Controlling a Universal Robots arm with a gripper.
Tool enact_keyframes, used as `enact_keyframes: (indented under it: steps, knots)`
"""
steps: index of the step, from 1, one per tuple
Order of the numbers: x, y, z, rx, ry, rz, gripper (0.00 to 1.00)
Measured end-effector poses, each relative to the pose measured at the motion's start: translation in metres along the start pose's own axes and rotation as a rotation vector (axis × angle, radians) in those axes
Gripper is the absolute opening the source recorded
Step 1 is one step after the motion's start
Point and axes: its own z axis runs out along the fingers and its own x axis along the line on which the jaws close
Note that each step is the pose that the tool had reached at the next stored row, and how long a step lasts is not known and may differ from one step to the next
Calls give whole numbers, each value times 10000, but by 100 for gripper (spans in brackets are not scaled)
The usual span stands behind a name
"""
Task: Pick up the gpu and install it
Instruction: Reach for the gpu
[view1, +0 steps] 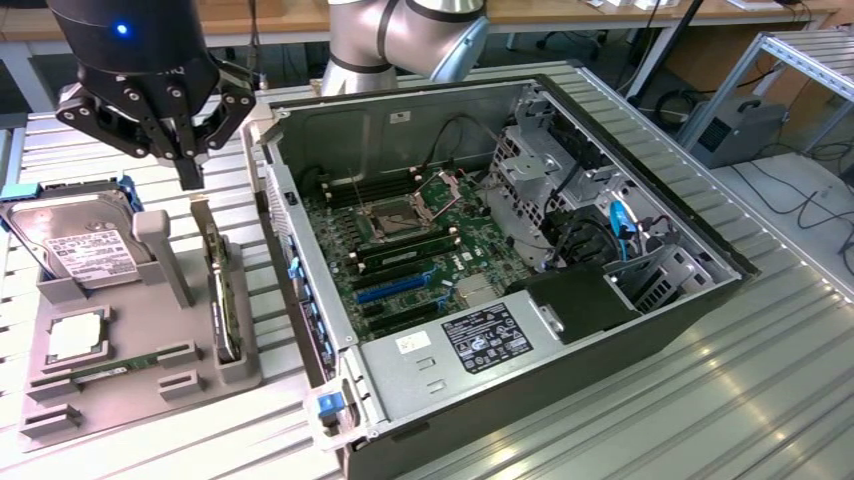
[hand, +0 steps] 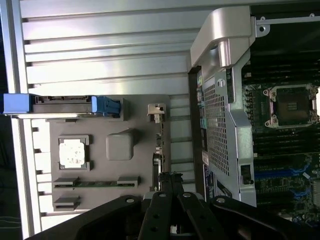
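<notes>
The end effector (view1: 191, 180) hovers with its fingers pressed together, gripping nothing, just above the bracket end of the gpu (view1: 222, 300). The gpu stands on edge in the grey holder (view1: 127, 400), beside the open computer case (view1: 561, 390).

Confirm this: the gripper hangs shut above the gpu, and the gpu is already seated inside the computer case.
Not quite. The gpu is not inside the computer case; it stands on edge in the grey holder beside it, as the exterior view shows. The gripper does hang shut above the gpu.
</notes>
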Motion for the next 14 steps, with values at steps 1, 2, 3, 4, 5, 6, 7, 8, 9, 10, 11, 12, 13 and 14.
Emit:
enact_keyframes:
  steps: [1,2,3,4,5,6,7,8,9,10,11,12,13,14]
  knots:
    - [4,0,0,0,1,1,11]
    - [7,0,1,0,0,1,11]
    - [10,-1,1,0,0,0,11]
    - [13,-1,2,0,0,0,11]
    - [17,-1,2,0,0,1,11]
    - [20,-1,3,0,0,0,11]
    - [23,-2,3,0,0,0,11]
    - [25,-2,3,0,0,0,11]
    - [27,-2,4,0,0,0,11]
    - [30,-2,4,-1,0,0,11]
    - [32,-3,4,0,0,1,11]
    - [35,-3,4,0,0,1,11]
    - [37,-3,5,0,0,0,11]
    - [39,-3,5,0,0,0,11]
